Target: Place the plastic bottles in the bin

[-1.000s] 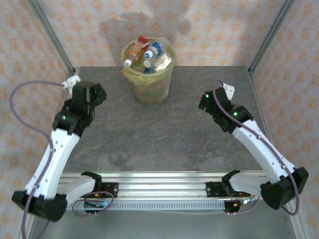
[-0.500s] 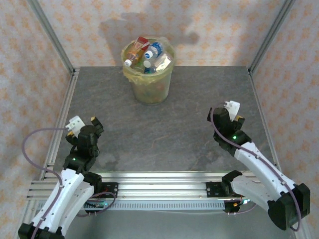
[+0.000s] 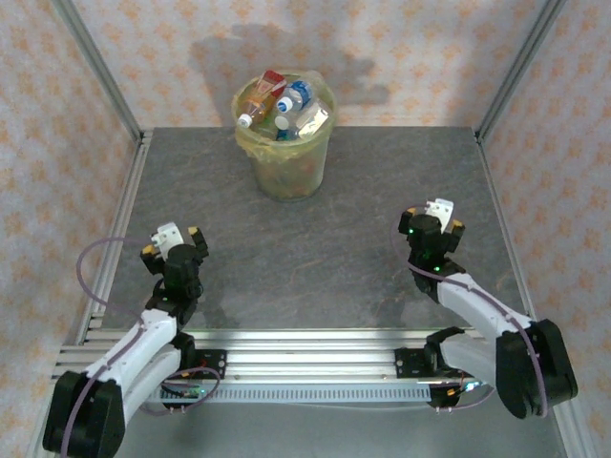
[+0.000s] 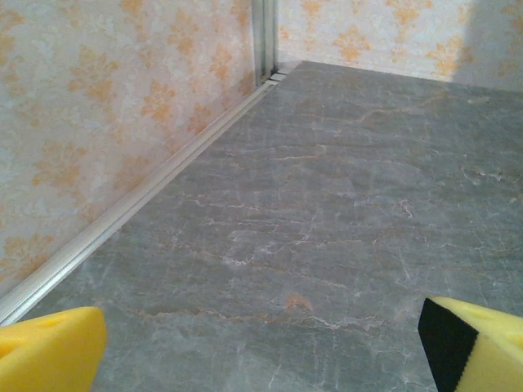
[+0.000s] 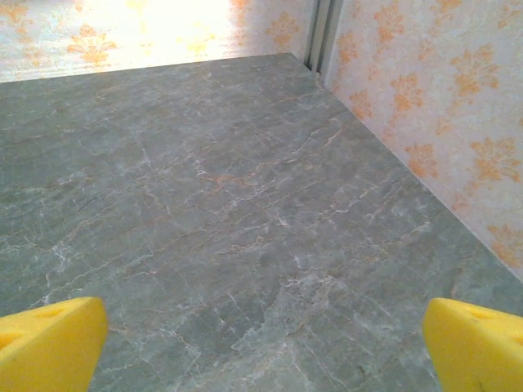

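Bin (image 3: 284, 157) sits well ahead of both pincers, toward the far edge of the bench (image 3: 315, 253): ahead-right of the left pincer (image 3: 172, 241), ahead-left of the right pincer (image 3: 434, 221). Plastic bottles (image 3: 286, 103) are piled inside it up to the rim. Left pincer: jaws spread wide, nothing between them, yellow fingertips (image 4: 49, 351) low over bare bench. Right pincer: same, wide apart, empty.

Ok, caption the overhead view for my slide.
Round bin lined with a yellowish bag, heaped with small plastic bottles, on a grey table; left gripper and right gripper open, empty.
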You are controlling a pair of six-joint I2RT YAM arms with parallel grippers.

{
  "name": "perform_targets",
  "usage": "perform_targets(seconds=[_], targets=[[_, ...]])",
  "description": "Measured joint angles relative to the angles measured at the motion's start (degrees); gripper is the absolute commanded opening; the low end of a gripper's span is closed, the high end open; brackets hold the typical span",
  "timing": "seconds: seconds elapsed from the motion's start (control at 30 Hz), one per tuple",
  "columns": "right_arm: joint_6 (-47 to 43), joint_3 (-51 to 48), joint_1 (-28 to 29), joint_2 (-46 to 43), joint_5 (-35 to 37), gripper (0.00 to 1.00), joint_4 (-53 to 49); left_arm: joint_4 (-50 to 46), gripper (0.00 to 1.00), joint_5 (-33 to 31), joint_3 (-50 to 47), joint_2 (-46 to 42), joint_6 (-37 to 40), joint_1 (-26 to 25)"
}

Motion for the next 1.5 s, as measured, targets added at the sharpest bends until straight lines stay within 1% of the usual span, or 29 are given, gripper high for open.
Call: perform_targets(seconds=[0.23, 0.37, 0.5, 0.6, 0.83, 0.93, 1.13, 1.27, 1.4, 1.5], targets=[[-1.92, -0.87, -3.06, 5.66, -5.44, 0.99, 9.92, 11.23, 1.00, 3.69, -0.02, 11.87, 2.64, 2.93], [-4.61, -0.35, -3.30, 9.51, -8.33, 0.99, 11.80, 16.96, 1.00, 6.54, 0.15, 17.05, 3.78, 3.65], [-7.69, -0.35, -3.80, 11.45, -10.88, 0.99, 14.29, 21.14, 1.00, 9.42, 1.51, 21.99, 4.74, 3.74], [-8.92, -0.35, -5.22, 12.52, -12.96, 0.99, 16.24, 24.46, 1.00, 11.50, 3.04, 25.99, 5.29, 3.74], [-9.35, -1.27, -8.55, 14.62, -17.75, 0.99, 21.20, 29.31, 1.00, 15.69, 5.68, 34.82, 6.80, 3.74], [-9.35, -2.34, -8.98, 15.91, -19.21, 0.99, 23.34, 29.38, 1.00, 17.53, 7.23, 37.73, 7.32, 3.98], [-9.31, -2.62, -9.77, 19.21, -21.88, 0.99, 25.05, 26.16, 1.00, 19.52, 12.68, 38.53, 7.63, 5.51], [-8.13, -2.54, -12.22, 20.44, -23.67, 0.99, 26.08, 25.46, 1.00, 19.91, 13.22, 38.56, 7.63, 5.88], [-5.62, -1.40, -15.06, 25.11, -24.63, 0.99, 26.88, 24.57, 1.00, 19.93, 13.22, 38.56, 7.63, 5.88], [-4.44, -1.40, -16.22, 25.46, -24.85, 0.99, 26.97, 24.02, 1.00, 19.93, 13.22, 38.56, 7.63, 5.88]])
